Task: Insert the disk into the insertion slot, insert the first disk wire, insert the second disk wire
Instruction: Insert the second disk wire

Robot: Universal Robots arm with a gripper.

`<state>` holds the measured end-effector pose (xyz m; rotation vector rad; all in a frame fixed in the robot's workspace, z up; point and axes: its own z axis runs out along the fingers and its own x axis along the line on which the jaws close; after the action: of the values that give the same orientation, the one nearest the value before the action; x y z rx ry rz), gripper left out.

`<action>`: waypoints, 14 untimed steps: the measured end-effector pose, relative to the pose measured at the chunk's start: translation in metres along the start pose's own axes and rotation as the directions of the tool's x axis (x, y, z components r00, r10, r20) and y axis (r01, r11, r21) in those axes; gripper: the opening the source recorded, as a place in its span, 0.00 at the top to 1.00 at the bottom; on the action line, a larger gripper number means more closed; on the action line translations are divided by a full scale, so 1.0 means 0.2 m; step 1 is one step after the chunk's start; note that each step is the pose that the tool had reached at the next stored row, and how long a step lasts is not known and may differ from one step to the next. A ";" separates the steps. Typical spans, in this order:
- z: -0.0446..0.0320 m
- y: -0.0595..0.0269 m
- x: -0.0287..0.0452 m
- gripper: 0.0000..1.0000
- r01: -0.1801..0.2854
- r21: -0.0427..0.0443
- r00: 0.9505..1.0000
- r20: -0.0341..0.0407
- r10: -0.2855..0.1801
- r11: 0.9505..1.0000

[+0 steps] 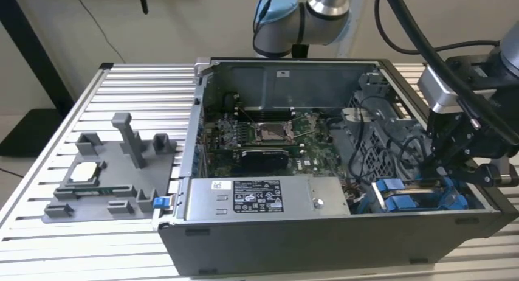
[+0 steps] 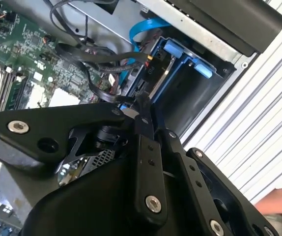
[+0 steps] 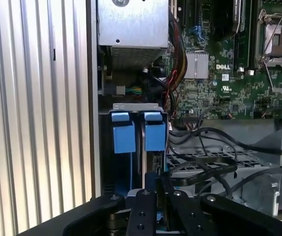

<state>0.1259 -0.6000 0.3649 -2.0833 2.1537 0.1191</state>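
Looking into the open computer case (image 1: 324, 232) on the ribbed tabletop (image 1: 121, 256), we see the disk (image 3: 153, 162) standing on edge in the slot (image 3: 136, 107), long axis downward; jaws' state unclear.

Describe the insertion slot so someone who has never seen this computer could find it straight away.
Start at the open grey computer case on the ribbed metal table. Go past the labelled silver power-supply box to the corner at the exterior view's right, under the black gripper. The insertion slot is the grey sheet-metal bay there, the one with bright blue plastic rails.
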 end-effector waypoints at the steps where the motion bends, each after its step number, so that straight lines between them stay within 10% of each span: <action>1: 0.002 0.004 0.000 1.00 0.000 0.001 1.000 0.000 0.000 1.000; 14: 0.006 0.007 -0.001 1.00 -0.003 0.002 1.000 0.006 0.003 1.000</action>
<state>0.1245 -0.5996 0.3636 -2.0763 2.1530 0.1230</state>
